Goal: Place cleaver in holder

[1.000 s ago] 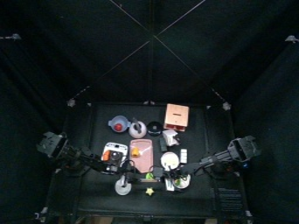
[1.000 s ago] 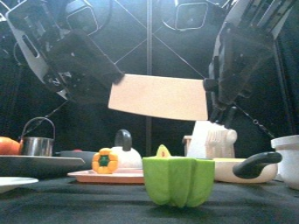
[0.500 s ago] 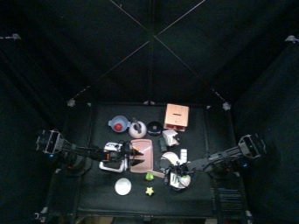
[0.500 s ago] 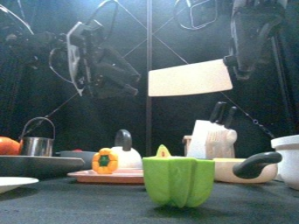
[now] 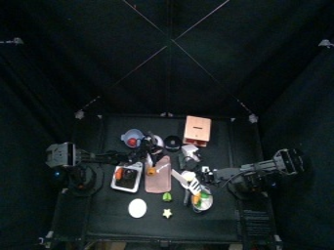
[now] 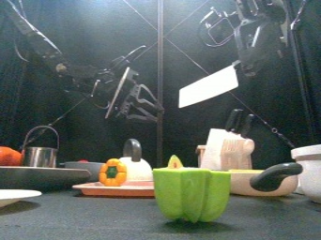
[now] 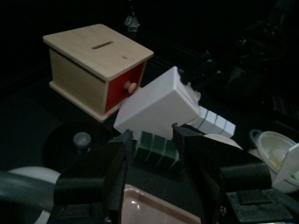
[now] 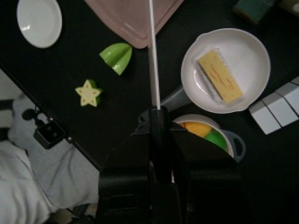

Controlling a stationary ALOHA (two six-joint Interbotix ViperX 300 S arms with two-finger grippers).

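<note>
- Gripping one cleaver [image 6: 208, 85] with the right gripper [image 6: 246, 58], jaws clamped on its handle end; blade hanging in the air, tilted, well above the table, edge-on in the right wrist view [image 8: 155, 48].
- Hovering over the table's left half with the left gripper [image 6: 126, 89], jaws spread wide and holding nothing.
- Standing toward the table's back, one wooden box [image 7: 98, 67] with a slot on top and a red front, seen from above as the pale orange-tan block [image 5: 198, 128].
- Standing just right of centre in the front view, one white knife block [image 6: 228, 148] with dark handles sticking out; the same white wedge [image 7: 163, 105] showing close to the left jaws, beside the wooden box.
- Lying on the table: one pinkish board [image 8: 131, 17], one white pan [image 8: 225, 67] holding one yellow slab, one small white plate [image 8: 38, 21], one yellow star [image 8: 86, 92], one green wedge [image 8: 115, 56].
- Sitting nearest the front camera, one green star fruit piece; behind it one small yellow-orange pepper [image 6: 113, 172] on the board, one metal pot [image 6: 40, 152] at the left.
</note>
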